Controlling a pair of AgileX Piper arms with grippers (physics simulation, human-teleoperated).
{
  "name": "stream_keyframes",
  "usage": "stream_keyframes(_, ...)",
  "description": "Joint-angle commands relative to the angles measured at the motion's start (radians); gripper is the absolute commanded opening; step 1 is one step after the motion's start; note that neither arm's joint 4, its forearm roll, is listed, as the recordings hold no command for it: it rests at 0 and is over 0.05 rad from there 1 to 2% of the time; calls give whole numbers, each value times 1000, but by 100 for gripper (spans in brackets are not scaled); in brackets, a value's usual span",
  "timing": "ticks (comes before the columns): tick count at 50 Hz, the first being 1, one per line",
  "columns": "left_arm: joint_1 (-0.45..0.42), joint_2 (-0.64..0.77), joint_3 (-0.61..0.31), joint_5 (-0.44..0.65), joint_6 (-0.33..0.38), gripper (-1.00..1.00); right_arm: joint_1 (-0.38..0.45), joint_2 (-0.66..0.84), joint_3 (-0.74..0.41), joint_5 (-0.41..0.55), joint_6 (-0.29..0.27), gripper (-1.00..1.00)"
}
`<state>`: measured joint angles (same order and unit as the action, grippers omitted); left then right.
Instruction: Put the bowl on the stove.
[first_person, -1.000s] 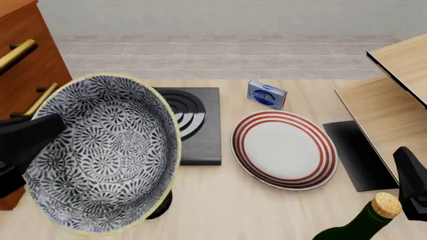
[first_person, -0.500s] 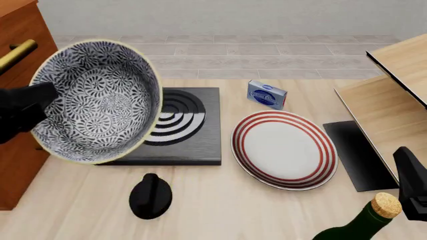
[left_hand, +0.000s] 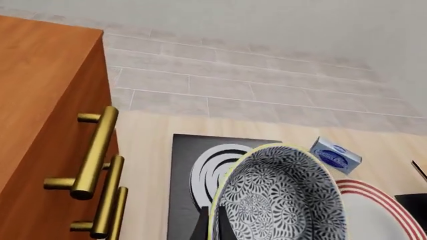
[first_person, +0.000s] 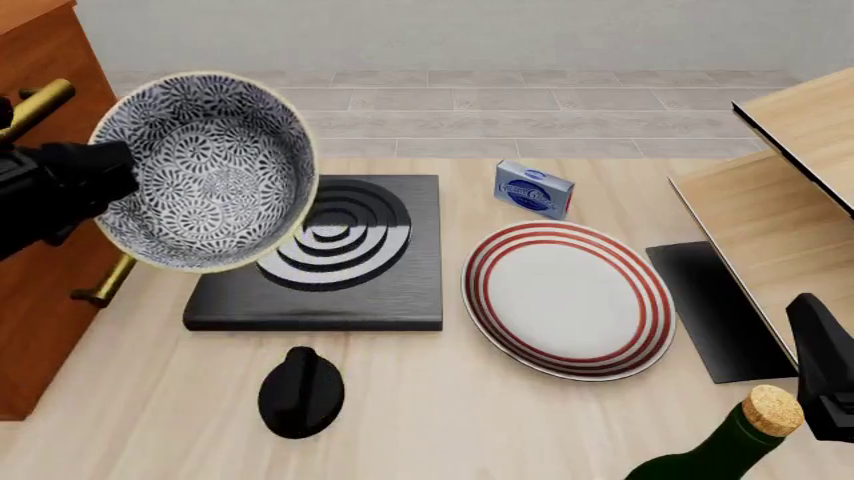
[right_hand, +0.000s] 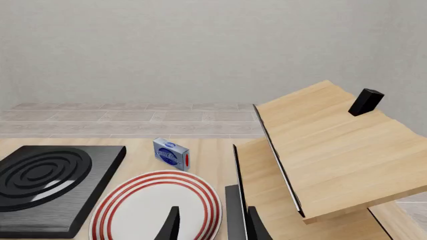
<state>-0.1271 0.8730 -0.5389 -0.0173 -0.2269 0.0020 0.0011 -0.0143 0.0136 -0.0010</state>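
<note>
The bowl (first_person: 207, 170), black-and-white floral with a pale rim, hangs tilted in the air, its opening turned toward the front camera. It overlaps the left part of the stove (first_person: 360, 270), a black slab with a ringed burner. My left gripper (first_person: 114, 168) is shut on the bowl's left rim. In the left wrist view the bowl (left_hand: 280, 200) fills the near part, with the left gripper (left_hand: 213, 227) pinching its rim and the stove (left_hand: 183, 165) behind. My right gripper (right_hand: 212, 227) stands open and holds nothing, low at the front right by the bottle.
A red-ringed plate (first_person: 570, 297) lies right of the stove, with a small blue box (first_person: 534, 188) behind it. A black knob (first_person: 300, 393) sits in front of the stove. A corked green bottle (first_person: 741, 440) stands front right. Wooden cabinet with brass handles (first_person: 40, 100) left; wooden shelf (first_person: 774, 200) right.
The left gripper has carried the bowl forward, from close to the camera at the near left to over the stove's left part. The knob has come into view. The right arm stayed still.
</note>
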Motion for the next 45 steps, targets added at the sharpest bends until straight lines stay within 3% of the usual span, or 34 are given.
stream_keyframes(1,11,133,-11,-108,7,-100,0,0,0,0,0,100)
stream_keyframes(6,-2,197,-11,-158,3,-100,0,0,0,0,0,100)
stream_keyframes(45,-55,418,-127,-245,-62,-100,0,0,0,0,0,100)
